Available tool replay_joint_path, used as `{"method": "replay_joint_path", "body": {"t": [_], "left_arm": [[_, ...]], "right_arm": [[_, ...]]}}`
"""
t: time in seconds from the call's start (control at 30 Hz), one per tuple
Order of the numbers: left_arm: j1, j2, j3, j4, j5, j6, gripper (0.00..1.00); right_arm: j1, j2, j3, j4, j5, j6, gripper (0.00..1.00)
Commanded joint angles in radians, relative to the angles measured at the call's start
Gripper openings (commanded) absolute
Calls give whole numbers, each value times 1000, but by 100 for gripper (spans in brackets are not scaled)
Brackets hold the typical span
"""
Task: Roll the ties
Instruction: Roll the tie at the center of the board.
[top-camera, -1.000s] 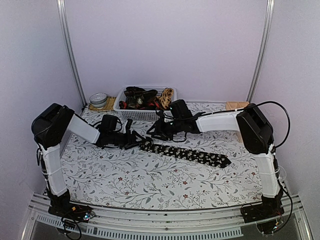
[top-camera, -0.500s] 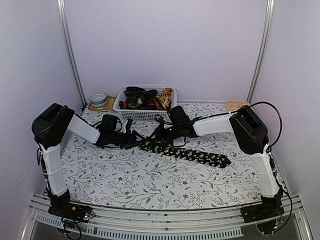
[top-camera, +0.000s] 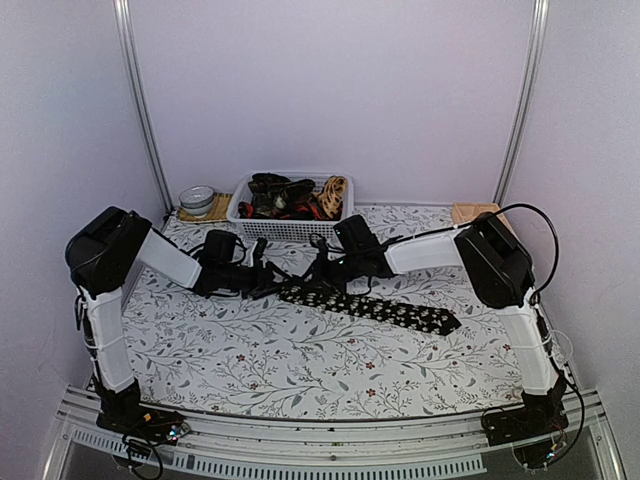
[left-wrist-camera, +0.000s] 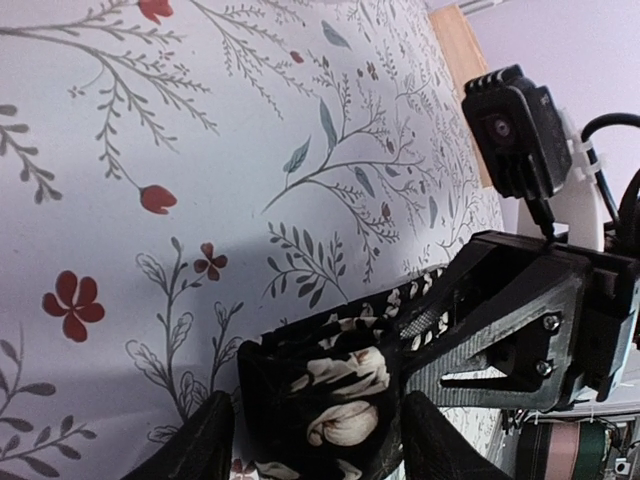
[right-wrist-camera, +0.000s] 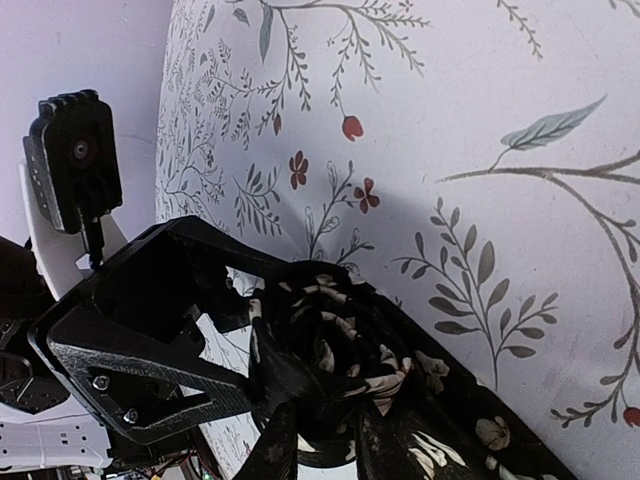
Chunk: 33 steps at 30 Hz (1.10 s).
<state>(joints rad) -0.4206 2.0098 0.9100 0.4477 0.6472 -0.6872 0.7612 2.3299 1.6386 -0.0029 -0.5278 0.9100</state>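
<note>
A black tie with pale flower specks (top-camera: 390, 310) lies across the middle of the table, its left end wound into a small roll (top-camera: 296, 290). My left gripper (top-camera: 272, 281) meets the roll from the left. In the left wrist view its gripper (left-wrist-camera: 322, 432) has a finger on each side of the roll (left-wrist-camera: 330, 385). My right gripper (top-camera: 318, 272) comes from the right. In the right wrist view that gripper (right-wrist-camera: 330, 440) pinches the coiled layers (right-wrist-camera: 330, 330). Other ties (top-camera: 285, 195) lie piled in the basket.
A white basket (top-camera: 262, 228) stands at the back centre. A stack of bowls sits on a mat at the back left, and a small wooden block (top-camera: 470, 211) at the back right. The tablecloth has a floral print.
My right gripper has moved down onto the rolled end of the tie. The left gripper has stayed at the roll.
</note>
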Motion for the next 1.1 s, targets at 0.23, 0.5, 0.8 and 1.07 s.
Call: {"method": "replay_joint_path", "body": {"t": [0.23,0.5,0.8,1.07], "left_arm": [[-13,27,-1,53,45,-26,59],[-17,29,-11,4,16,-26,62],[-21,18,16,-134,-72,21,63],[-29,30,25,-162,-78,28,63]], "right_arm": [[10,125,-6,24,-16,11,19],[24,138,0,7,-17,-5,16],[39,96,-5,-19,-12,-24,16],[46,50,-2,-43,-4,-41,17]]}}
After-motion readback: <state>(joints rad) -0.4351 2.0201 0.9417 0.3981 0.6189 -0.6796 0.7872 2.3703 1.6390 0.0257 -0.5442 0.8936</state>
